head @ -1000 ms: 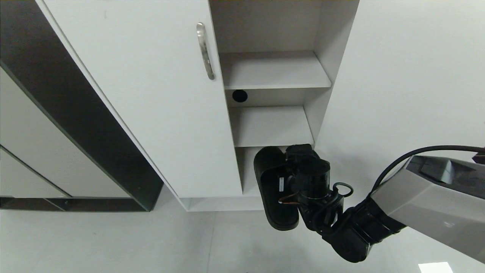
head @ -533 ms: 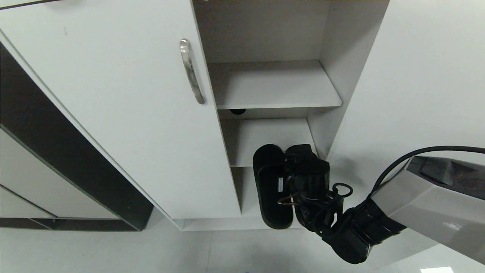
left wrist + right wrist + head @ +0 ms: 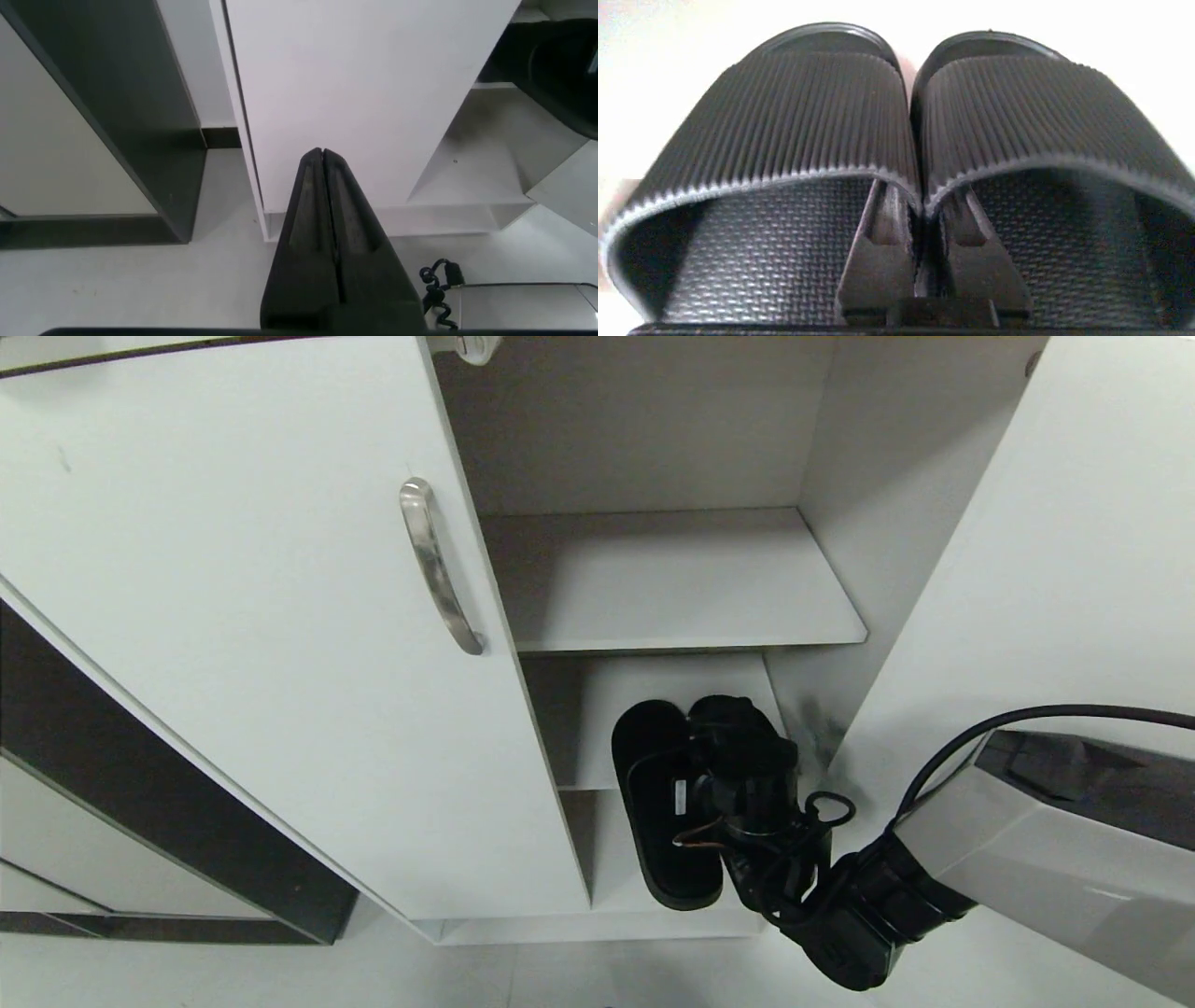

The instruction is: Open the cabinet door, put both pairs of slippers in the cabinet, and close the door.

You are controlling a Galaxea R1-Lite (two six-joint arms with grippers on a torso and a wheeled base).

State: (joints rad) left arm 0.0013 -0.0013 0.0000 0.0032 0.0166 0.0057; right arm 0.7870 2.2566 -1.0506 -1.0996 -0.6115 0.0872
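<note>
A pair of black slippers [image 3: 667,831] hangs in front of the white cabinet's lower shelves [image 3: 653,709], soles side by side. My right gripper [image 3: 724,775] is shut on the pair. In the right wrist view its fingers [image 3: 878,257] pinch the two inner edges under the ribbed straps [image 3: 803,112]. The cabinet's right door [image 3: 1027,569] stands open and the left door [image 3: 233,616] with its metal handle [image 3: 439,569] is shut. My left gripper [image 3: 322,163] is shut on nothing, low in front of the shut door [image 3: 374,75].
The upper shelf [image 3: 672,579] is bare, and the bottom compartment [image 3: 611,859] lies behind the slippers. A dark panel [image 3: 140,775] flanks the cabinet on the left. Pale floor [image 3: 280,980] runs along the cabinet's foot.
The whole picture has shifted: the camera has come nearer to the cabinet. The held slippers, earlier partly over the floor, now stand before the lower shelf openings.
</note>
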